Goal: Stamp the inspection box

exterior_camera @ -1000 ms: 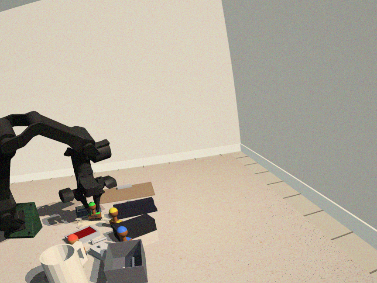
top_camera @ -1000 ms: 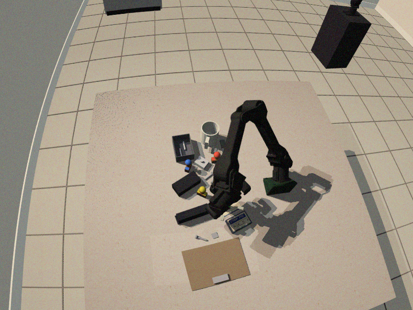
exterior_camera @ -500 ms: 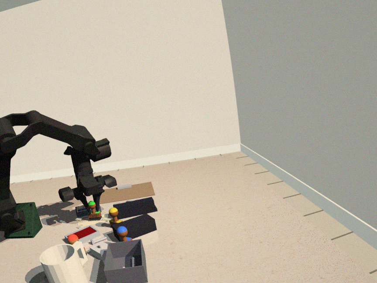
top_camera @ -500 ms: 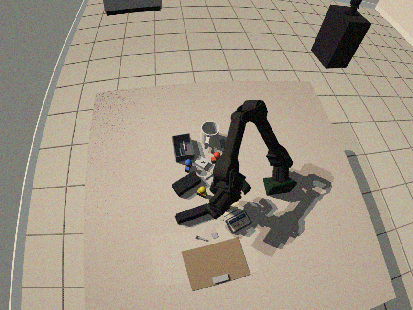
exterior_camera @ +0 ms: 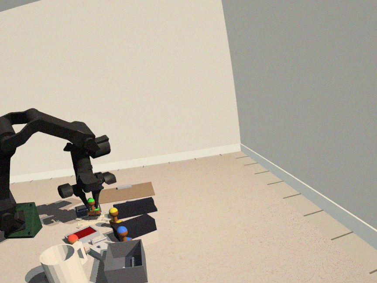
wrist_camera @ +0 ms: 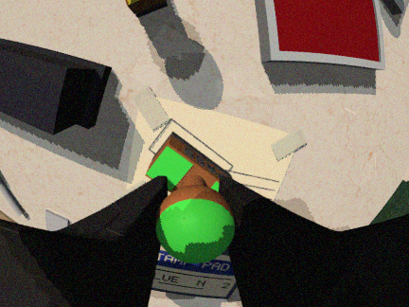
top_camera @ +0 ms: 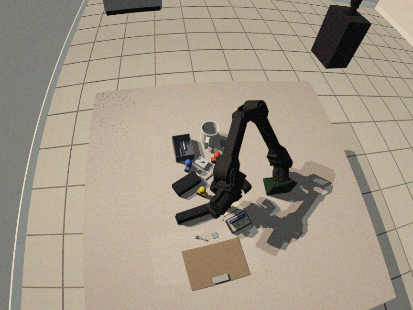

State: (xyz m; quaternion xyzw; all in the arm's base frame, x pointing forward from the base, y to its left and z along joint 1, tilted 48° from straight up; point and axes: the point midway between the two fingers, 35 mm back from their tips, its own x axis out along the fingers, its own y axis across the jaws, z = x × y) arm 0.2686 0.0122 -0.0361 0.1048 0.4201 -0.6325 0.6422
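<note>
My gripper [exterior_camera: 92, 207] [wrist_camera: 193, 186] is shut on the green-topped stamp [exterior_camera: 90, 200] [wrist_camera: 195, 229], holding it upright by its brown handle. The stamp's base is over the inspection box [wrist_camera: 201, 142] on the cream card [exterior_camera: 81, 223] [wrist_camera: 253, 130] and hides much of that box; I cannot tell whether it touches the card. Any print under it is hidden. The red ink pad [exterior_camera: 86, 232] [wrist_camera: 327, 30] lies open beyond the card. A blue-labelled stamp pad case [top_camera: 238, 221] [wrist_camera: 194, 280] lies on the card's other side. In the top view the arm hides the stamp and fingers.
Yellow [top_camera: 201, 189] [exterior_camera: 113, 212], blue [top_camera: 188, 162] [exterior_camera: 121, 230] and red [top_camera: 216, 154] [exterior_camera: 72, 238] knobbed stamps stand around. Two black blocks [top_camera: 186, 183] [top_camera: 193, 214] lie near the card. A mug [exterior_camera: 65, 267], grey bin [exterior_camera: 126, 275] and brown board [top_camera: 213, 260] stand or lie farther out.
</note>
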